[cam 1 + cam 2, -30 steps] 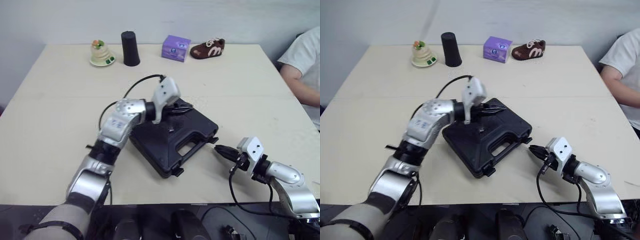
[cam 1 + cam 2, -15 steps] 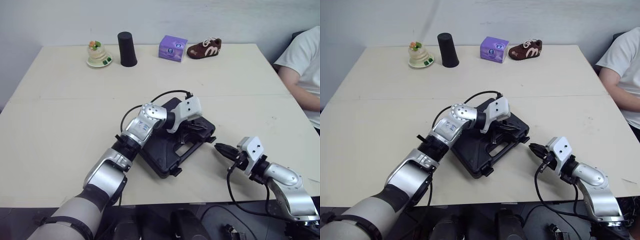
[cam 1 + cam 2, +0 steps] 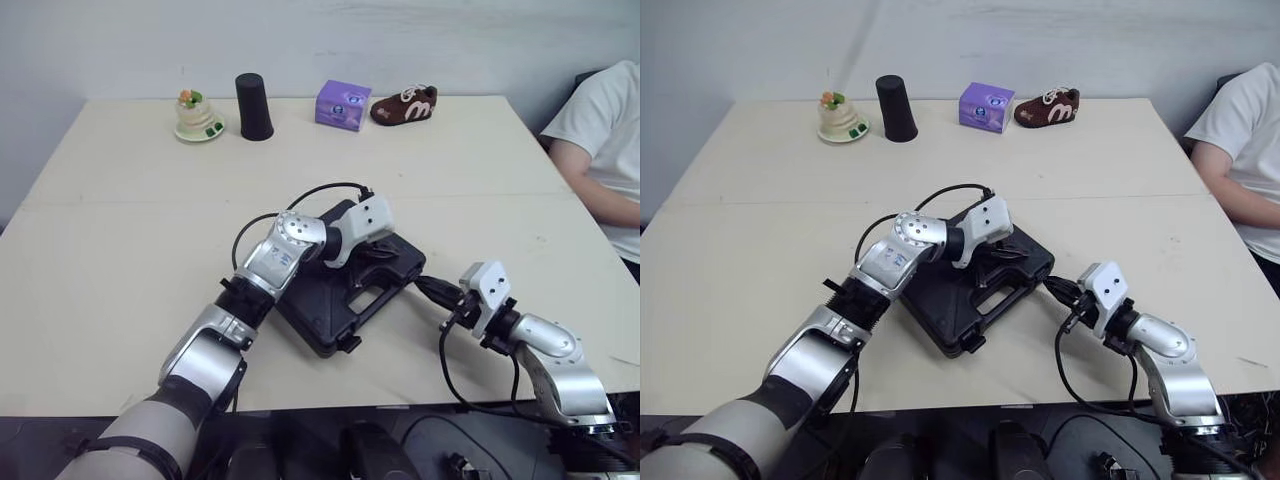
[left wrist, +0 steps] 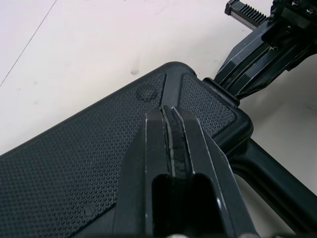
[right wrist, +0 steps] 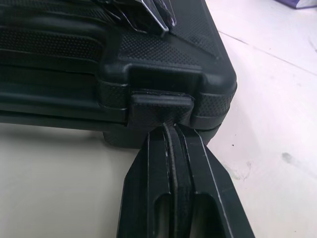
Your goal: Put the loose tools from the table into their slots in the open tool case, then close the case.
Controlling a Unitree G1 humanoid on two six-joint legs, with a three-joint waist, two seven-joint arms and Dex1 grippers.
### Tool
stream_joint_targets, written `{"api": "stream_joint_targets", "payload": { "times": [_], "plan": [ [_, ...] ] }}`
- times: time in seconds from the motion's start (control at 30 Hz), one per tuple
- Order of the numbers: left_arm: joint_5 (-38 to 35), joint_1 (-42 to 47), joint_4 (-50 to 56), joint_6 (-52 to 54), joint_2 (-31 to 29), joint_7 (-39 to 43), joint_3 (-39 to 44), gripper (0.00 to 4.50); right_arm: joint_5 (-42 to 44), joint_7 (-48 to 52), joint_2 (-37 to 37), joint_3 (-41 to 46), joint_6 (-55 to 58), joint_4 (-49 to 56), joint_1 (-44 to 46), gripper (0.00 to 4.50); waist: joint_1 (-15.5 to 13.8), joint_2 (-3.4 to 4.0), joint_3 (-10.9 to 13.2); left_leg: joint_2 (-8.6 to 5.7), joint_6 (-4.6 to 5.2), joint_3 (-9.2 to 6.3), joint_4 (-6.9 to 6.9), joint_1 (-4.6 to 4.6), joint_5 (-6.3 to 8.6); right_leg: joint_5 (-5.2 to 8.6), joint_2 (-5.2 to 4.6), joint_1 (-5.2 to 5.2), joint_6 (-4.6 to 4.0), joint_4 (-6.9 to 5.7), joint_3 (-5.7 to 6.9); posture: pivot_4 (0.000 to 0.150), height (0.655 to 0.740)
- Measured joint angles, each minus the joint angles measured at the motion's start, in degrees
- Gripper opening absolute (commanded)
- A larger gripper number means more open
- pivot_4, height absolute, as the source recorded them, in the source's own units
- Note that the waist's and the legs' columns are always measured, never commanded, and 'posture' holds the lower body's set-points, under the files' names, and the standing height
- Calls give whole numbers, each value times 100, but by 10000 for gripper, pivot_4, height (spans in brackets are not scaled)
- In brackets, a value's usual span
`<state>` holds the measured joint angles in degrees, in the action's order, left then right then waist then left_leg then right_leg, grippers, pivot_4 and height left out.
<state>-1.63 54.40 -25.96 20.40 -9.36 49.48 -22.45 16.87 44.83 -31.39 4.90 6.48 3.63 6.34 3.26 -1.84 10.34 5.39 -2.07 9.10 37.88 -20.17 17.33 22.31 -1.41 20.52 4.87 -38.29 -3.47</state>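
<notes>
The black tool case [image 3: 328, 312] lies closed in the middle of the table, handle towards the front right. My left gripper [image 3: 386, 252] is shut, holding nothing, and its fingertips [image 4: 171, 115] rest on the textured lid [image 4: 74, 168] near the handle side. My right gripper [image 3: 426, 287] is shut too, and its fingertips [image 5: 168, 131] touch the underside of a latch [image 5: 161, 105] at the case's right corner. In the left wrist view the right gripper [image 4: 225, 82] shows beyond that corner.
Along the far edge stand a toy on a small plate [image 3: 197, 115], a black cup [image 3: 254, 106], a purple box [image 3: 340, 104] and a brown shoe [image 3: 403, 103]. A person's sleeve and arm [image 3: 598, 135] are at the table's right side.
My left gripper swung from above the case's far side down onto the lid near the handle. My right gripper moved left until it met the corner latch. The camera shifted slightly.
</notes>
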Motion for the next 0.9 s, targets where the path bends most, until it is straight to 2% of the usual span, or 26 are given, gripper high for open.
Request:
{"api": "stream_joint_targets", "payload": {
  "times": [0.9],
  "plan": [
    [124, -231, 508, 246, -154, -9, 0, 0, 162, 676, -191, -17, 848, 127, 373, 124, 43, -3, -14, 37, -15, 9, -15, 2, 5, -13, 34, 0, -22, 34, -7, 1500, 7400]
  ]
}}
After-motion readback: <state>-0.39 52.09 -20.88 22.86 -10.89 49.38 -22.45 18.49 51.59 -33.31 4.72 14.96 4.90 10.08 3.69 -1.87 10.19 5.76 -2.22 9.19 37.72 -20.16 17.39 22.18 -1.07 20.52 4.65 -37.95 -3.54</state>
